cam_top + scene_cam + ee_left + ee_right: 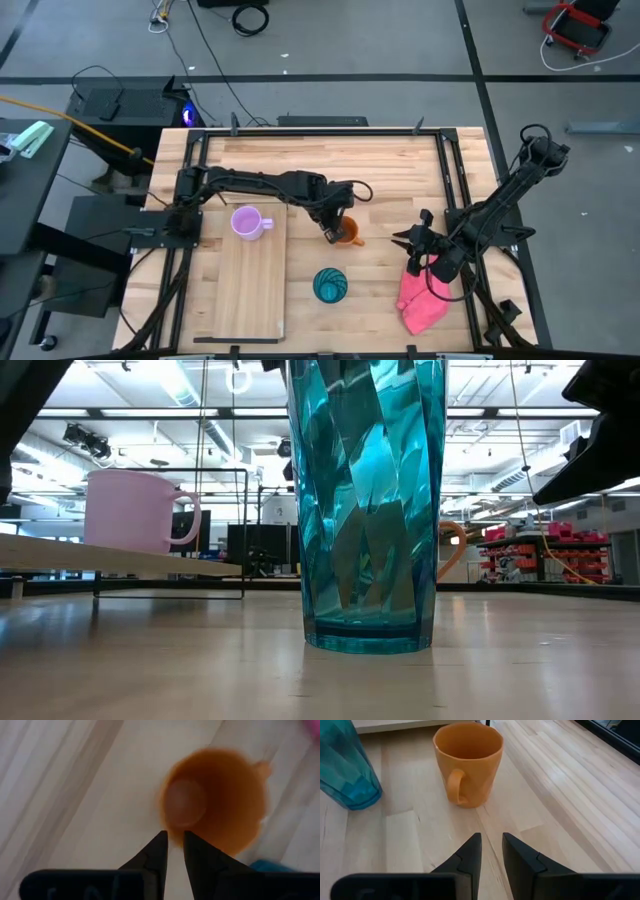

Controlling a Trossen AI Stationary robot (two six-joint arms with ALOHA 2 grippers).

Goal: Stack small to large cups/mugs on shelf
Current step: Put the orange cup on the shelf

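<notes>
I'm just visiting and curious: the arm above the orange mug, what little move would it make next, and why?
Probably spread its fingers and dip down over the rim. The left pincer hangs right above the orange mug, nearly shut and gripping nothing. The lilac mug already stands on the shelf, so orange seems next. The right pincer waits by the pink cloth.

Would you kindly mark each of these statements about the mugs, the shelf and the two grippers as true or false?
1. The purple mug stands on the shelf. True.
2. The orange mug is on the shelf. False: it stands on the tabletop beside the shelf.
3. The left gripper is above the orange mug's rim. True.
4. The teal cup lies on its side. False: it stands upright.
5. The right gripper holds the pink cloth. False: it holds nothing; the cloth lies on the table.
</notes>
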